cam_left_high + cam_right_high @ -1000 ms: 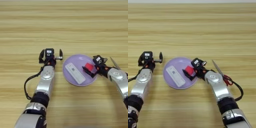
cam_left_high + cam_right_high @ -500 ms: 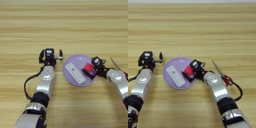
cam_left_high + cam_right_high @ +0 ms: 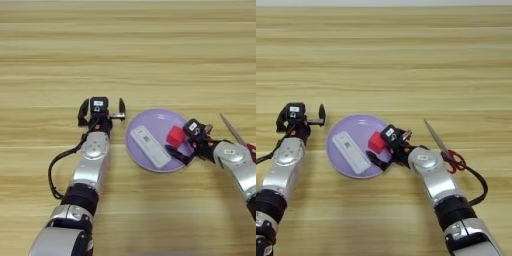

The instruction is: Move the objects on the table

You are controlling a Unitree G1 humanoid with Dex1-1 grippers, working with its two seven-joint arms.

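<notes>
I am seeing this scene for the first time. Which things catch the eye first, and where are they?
The lilac plate sits near the middle of the table, holding a white bar and a red cube. The right pincer is at the cube on the plate's right side, and red-handled scissors lie further right. The left pincer rests open just left of the plate.

Table (image 3: 150, 50): broad light-wood surface, plank grain running side to side. Directly on it are found a round lilac plate (image 3: 338, 167) near the front centre, and red-handled scissors (image 3: 443, 147) just right of the plate.
</notes>
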